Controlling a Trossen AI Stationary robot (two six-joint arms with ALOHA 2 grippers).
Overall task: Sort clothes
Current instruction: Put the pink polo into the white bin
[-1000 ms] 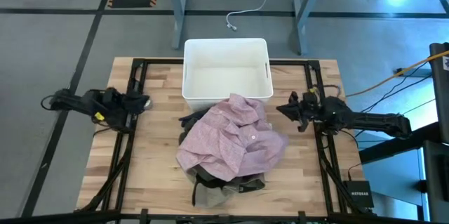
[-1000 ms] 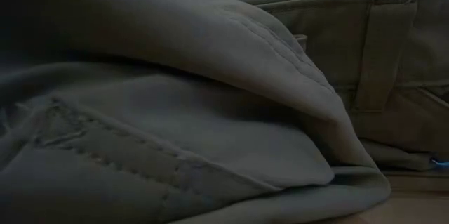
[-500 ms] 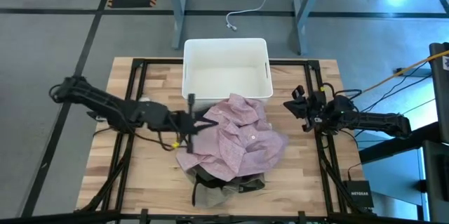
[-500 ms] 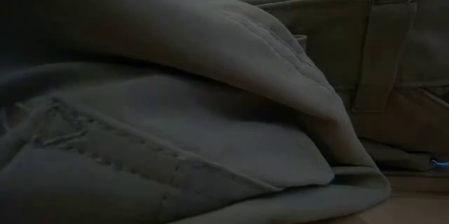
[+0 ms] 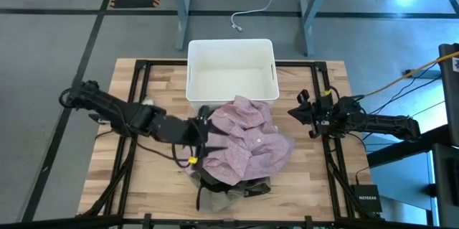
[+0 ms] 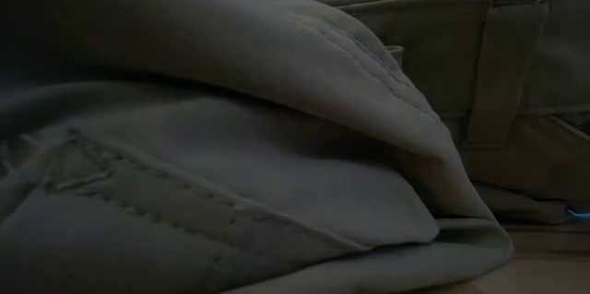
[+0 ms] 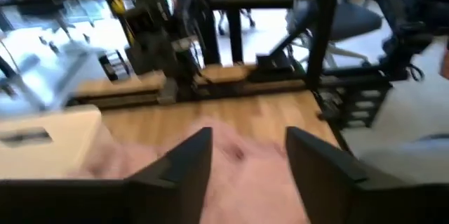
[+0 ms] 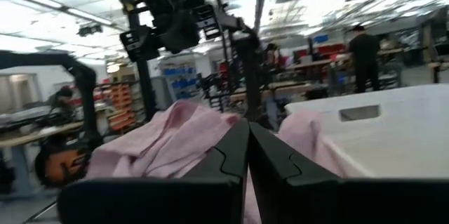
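Note:
The clothes lie heaped at the table's middle. A pale pink button shirt (image 5: 240,141) is on top, over dark pieces (image 5: 215,179) and khaki-tan trousers (image 5: 215,200). The trousers (image 6: 277,147) fill the low view. My left gripper (image 5: 204,125) reaches in from the left and stands open over the shirt's left edge (image 7: 242,150), one finger on either side of it. My right gripper (image 5: 300,111) is shut and waits just right of the heap, with the shirt (image 8: 168,140) ahead of it. My left gripper has its open fingers (image 7: 184,162) over the pink shirt's left edge, coming in from the table's left and slanting down. I cannot tell whether they touch the cloth.
A white rectangular bin (image 5: 232,71) stands just beyond the heap at the table's far middle, and the shirt's far edge lies against its near wall. Black frame rails (image 5: 136,107) run along both sides of the table. Bare wood shows left and right of the heap.
My left gripper has swung from its place near the table's left edge toward the right, across the bare wood to the pink shirt's left edge. The heap has kept its shape.

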